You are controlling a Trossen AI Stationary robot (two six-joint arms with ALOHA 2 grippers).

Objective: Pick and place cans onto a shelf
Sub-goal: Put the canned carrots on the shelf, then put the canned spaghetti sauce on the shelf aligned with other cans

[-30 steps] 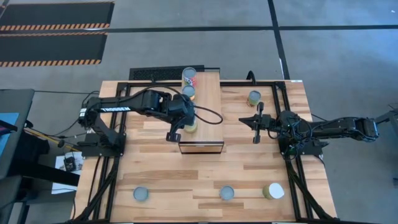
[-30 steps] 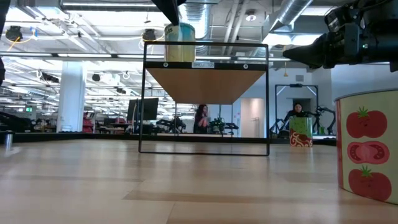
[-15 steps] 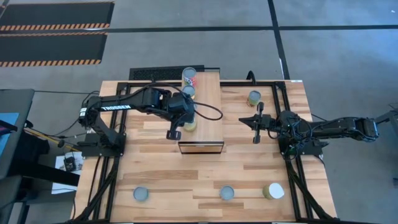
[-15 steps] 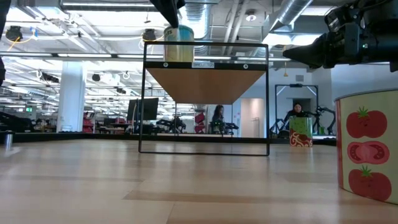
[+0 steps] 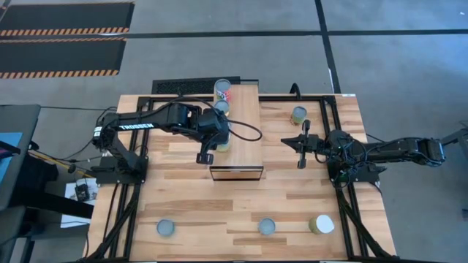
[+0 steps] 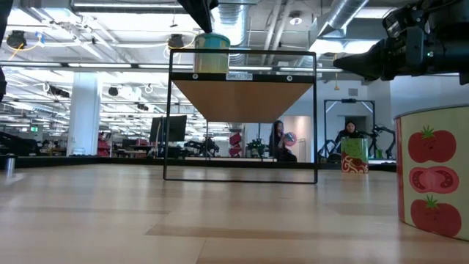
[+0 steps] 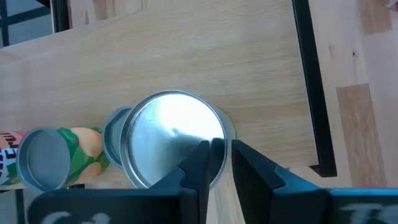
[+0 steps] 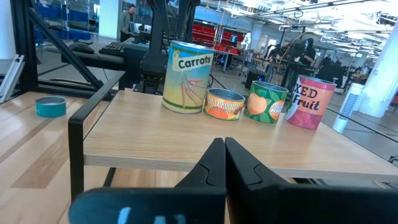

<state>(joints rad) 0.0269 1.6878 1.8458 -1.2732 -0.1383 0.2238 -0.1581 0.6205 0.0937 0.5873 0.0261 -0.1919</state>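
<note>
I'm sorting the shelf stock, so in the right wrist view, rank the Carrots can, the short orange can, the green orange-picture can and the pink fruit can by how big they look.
1. Carrots can, clearly largest.
2. Pink fruit can.
3. Green orange-picture can: it looks smaller than the pink one, and both stand farther from the camera.
4. Short orange can, lowest.

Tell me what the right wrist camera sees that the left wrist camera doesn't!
Only the right wrist view shows four cans from the side: the tall Carrots can, a short orange can, a green can and a pink can, with people in the room behind. Only the left wrist view looks straight down on a shiny metal lid and the black frame bar. Both show the wooden shelf with cans standing on it.
</note>
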